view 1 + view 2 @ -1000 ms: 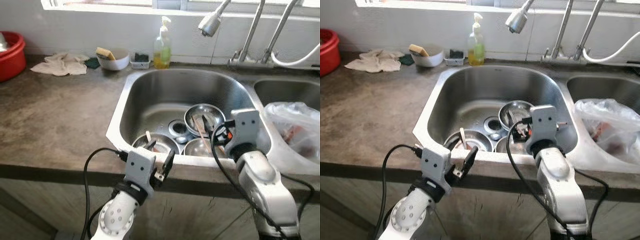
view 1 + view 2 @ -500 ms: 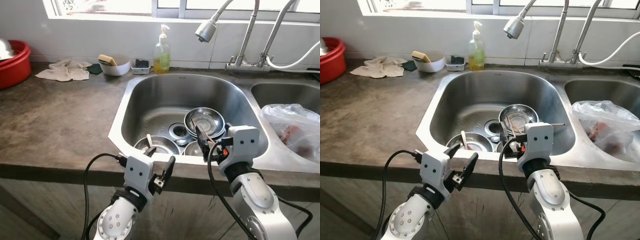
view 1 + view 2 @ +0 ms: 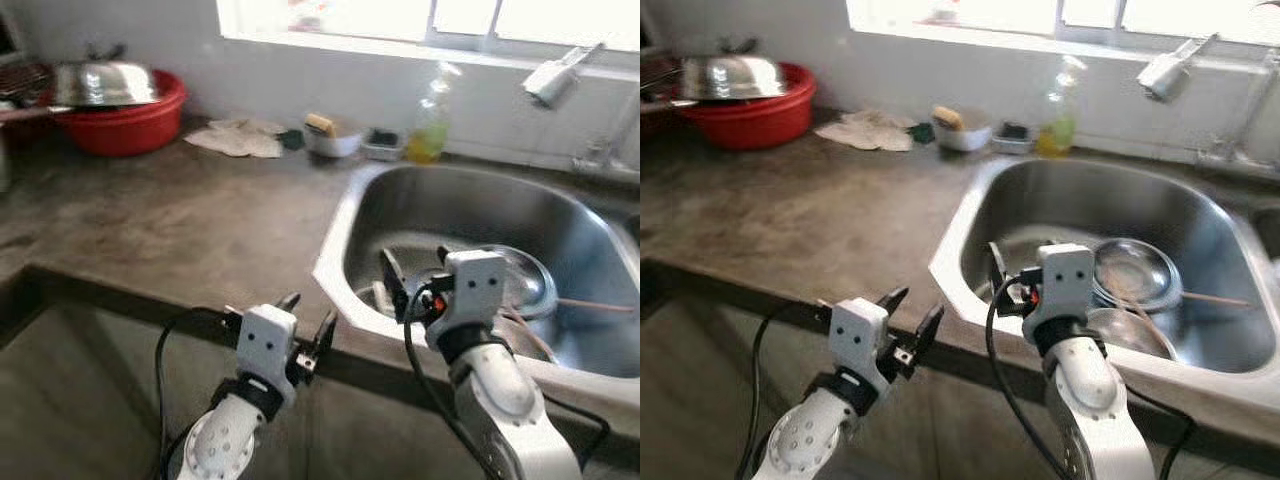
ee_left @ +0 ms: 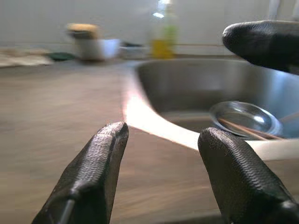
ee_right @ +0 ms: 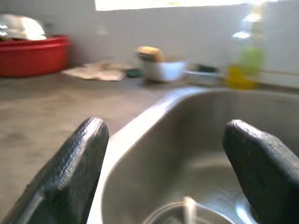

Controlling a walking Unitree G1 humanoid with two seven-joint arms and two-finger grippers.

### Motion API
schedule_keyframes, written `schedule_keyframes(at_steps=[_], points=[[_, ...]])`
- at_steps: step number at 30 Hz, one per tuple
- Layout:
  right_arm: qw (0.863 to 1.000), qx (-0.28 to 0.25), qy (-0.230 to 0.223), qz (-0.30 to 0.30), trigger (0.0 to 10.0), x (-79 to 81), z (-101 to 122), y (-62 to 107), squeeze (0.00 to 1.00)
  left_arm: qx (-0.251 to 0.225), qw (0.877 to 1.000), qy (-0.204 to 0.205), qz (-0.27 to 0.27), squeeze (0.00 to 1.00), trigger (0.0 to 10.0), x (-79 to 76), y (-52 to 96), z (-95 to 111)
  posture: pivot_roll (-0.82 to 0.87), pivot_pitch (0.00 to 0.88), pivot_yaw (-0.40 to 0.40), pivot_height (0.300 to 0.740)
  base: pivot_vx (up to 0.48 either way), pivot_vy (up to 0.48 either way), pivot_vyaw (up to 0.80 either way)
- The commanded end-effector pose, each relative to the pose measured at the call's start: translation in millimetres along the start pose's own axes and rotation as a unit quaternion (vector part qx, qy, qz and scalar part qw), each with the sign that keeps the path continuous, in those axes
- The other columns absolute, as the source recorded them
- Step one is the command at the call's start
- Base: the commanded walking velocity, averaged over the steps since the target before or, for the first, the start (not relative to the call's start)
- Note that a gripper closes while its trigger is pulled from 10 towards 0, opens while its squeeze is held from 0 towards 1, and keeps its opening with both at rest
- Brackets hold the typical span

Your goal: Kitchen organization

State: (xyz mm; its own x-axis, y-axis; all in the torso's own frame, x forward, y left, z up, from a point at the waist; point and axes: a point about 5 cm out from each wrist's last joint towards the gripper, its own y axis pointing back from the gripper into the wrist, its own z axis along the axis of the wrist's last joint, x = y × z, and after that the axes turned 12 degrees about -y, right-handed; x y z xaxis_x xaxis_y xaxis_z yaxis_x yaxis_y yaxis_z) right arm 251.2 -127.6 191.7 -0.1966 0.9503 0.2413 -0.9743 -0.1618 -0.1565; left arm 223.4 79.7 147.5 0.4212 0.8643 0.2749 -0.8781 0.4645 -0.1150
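Observation:
A steel sink [image 3: 336,252] holds several steel bowls; the largest bowl [image 3: 522,281] has chopsticks [image 3: 592,303] lying across it. My right gripper [image 3: 415,268] hangs open over the sink's front left corner with nothing between its fingers, and its wrist view looks across the basin. My left gripper [image 3: 310,312] is open and empty at the front edge of the grey counter [image 3: 170,230], left of the sink. The left wrist view shows its fingertips [image 4: 112,135] framing the sink rim and a bowl [image 4: 245,119].
A red basin [image 3: 125,125] with a steel lid [image 3: 105,83] on it stands at the back left. Along the back wall are a cloth [image 3: 240,140], a white bowl with a sponge [image 3: 330,140] and a soap bottle [image 3: 430,125]. A faucet sprayer [image 3: 555,75] hangs above the sink.
The camera has swung left, so the sink now sits to the right and more of the counter and red basin shows. Both grippers stay open and empty.

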Motion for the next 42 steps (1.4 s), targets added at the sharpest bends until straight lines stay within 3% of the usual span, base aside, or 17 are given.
schedule_keyframes(at_steps=[1, 13, 29, 37, 42], points=[[1.000, -0.003, 0.000, 0.000, 10.0, -1.2, 1.2, -0.6, 0.00, -0.007, 1.000, 0.003, -0.002, 0.00, 10.0, -3.4, -0.8, 3.5, 0.16, 0.043, -0.034, 0.740, 0.000, 0.000, 0.80], [1.000, 0.000, -0.007, 0.011, 10.0, 3.4, -0.3, -3.9, 0.00, -0.001, 1.000, 0.008, 0.003, 0.00, 10.0, -3.0, -1.6, 3.6, 0.17, 0.047, -0.034, 0.740, 0.000, 0.292, 0.80], [1.000, -0.001, -0.009, 0.022, 10.0, 6.1, 0.6, -7.9, 0.00, -0.001, 1.000, 0.005, 0.006, 0.00, 10.0, -3.2, -2.4, 4.5, 0.17, 0.058, -0.034, 0.740, 0.000, 0.000, 0.80], [1.000, -0.002, -0.007, 0.027, 10.0, 6.6, 1.9, -10.2, 0.00, -0.002, 1.000, 0.005, 0.010, 0.00, 10.0, -2.6, -2.9, 5.7, 0.17, 0.066, -0.035, 0.740, 0.000, 0.465, 0.80], [1.000, -0.002, -0.003, 0.026, 10.0, 6.1, 2.4, -13.1, 0.00, -0.002, 1.000, -0.003, 0.007, 0.00, 10.0, -2.9, -3.8, 6.0, 0.17, 0.068, -0.032, 0.740, 0.000, 0.000, 0.80]])
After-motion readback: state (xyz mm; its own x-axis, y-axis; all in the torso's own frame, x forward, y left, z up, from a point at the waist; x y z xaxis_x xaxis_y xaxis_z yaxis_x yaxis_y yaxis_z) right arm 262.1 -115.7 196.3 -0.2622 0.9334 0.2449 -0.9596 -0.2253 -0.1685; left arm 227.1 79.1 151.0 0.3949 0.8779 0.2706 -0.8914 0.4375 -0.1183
